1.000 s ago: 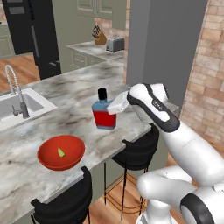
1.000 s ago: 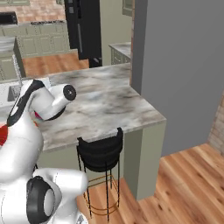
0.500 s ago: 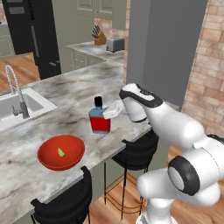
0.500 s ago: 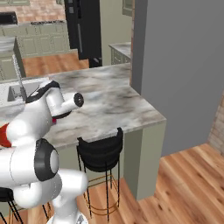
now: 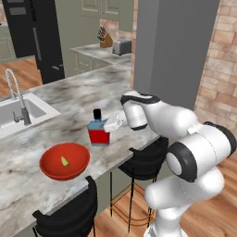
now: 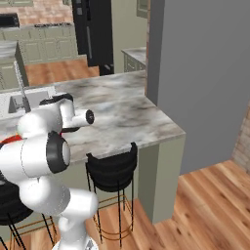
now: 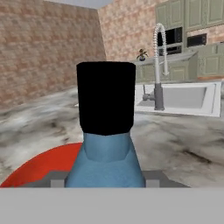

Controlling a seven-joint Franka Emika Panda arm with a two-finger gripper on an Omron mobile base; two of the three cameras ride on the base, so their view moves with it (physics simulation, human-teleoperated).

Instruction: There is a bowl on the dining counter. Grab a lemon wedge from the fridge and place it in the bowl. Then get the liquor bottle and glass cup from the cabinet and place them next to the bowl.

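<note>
The arm (image 5: 185, 134) is made of thick, rounded white segments with a smooth, glossy shell. Where the segments meet, dark rings and black round caps mark the joints; one large black ring with a pale centre sits on the side of the elbow (image 6: 57, 152). A short white stub with a small black end cap (image 6: 90, 116) sticks out near the wrist. The lower body is a bulbous white column. No cables, screws or lettering can be made out
</note>
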